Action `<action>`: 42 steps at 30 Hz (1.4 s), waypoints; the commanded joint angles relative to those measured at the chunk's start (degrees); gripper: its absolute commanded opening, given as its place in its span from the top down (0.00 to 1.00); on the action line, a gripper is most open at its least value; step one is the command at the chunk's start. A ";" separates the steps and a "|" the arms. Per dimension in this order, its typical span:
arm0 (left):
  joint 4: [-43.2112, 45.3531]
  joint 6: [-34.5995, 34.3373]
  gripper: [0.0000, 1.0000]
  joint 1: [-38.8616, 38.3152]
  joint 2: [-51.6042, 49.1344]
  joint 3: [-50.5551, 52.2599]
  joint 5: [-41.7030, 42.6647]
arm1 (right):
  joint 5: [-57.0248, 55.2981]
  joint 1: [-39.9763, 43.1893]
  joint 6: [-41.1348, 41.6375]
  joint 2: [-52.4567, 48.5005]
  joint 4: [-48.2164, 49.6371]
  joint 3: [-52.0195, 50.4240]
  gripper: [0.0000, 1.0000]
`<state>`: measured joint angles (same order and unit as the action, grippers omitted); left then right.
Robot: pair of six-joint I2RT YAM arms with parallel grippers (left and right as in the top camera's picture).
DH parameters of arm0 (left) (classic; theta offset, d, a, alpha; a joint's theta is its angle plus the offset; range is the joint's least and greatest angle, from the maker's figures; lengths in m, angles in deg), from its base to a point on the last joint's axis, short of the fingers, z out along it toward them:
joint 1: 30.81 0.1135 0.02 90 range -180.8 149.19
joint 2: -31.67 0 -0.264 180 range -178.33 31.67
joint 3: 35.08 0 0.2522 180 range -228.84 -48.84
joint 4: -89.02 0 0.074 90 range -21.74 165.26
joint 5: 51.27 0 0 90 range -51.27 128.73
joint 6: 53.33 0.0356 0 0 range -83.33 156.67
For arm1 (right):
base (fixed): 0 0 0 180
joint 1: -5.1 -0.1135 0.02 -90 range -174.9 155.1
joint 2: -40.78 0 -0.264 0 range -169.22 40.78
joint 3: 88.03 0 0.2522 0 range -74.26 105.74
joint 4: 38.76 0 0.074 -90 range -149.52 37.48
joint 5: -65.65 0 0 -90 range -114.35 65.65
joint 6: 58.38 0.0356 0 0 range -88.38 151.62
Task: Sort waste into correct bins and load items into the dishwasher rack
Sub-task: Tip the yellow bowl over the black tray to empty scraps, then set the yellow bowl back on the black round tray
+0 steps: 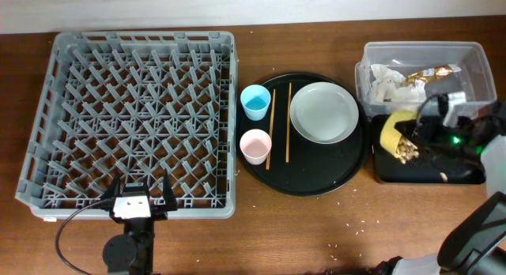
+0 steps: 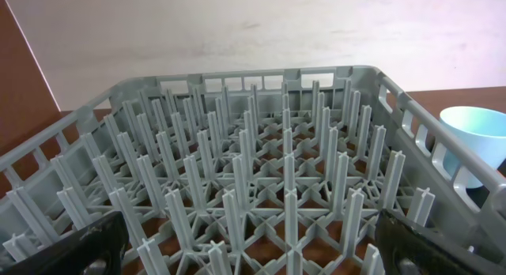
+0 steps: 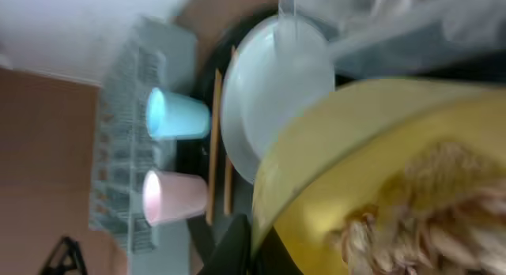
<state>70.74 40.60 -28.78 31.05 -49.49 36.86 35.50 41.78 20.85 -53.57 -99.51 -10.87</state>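
My right gripper [image 1: 417, 137] is shut on the rim of the small yellow bowl [image 1: 391, 133], tipped on its side over the black rectangular tray [image 1: 427, 174], with brownish food scraps [image 1: 408, 152] spilling from it. The bowl [image 3: 379, 172] and scraps [image 3: 427, 220] fill the lower right of the right wrist view. The clear tub [image 1: 477, 63] holds white napkins [image 1: 386, 83] and a brown-gold wrapper [image 1: 433, 73]. The pale plate [image 1: 324, 112], blue cup [image 1: 255, 101], pink cup [image 1: 255, 146] and two chopsticks [image 1: 279, 125] lie on the round black tray [image 1: 316, 184]. My left gripper [image 1: 140, 196] is open at the grey rack's [image 1: 47, 109] near edge.
Rice grains [image 1: 356, 226] lie scattered on the brown table in front of the round tray. The left wrist view looks across the rack's pegs [image 2: 253, 172], with the blue cup [image 2: 478, 141] beyond its right wall.
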 commanded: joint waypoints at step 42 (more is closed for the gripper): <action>-0.24 0.90 0.01 0.02 0.26 0.13 0.63 | -57.51 -59.91 20.31 -4.90 -3.28 1.64 0.64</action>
<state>70.74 40.60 -28.78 31.05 -49.49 37.01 -20.47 -18.04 40.70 -58.48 -101.28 -11.33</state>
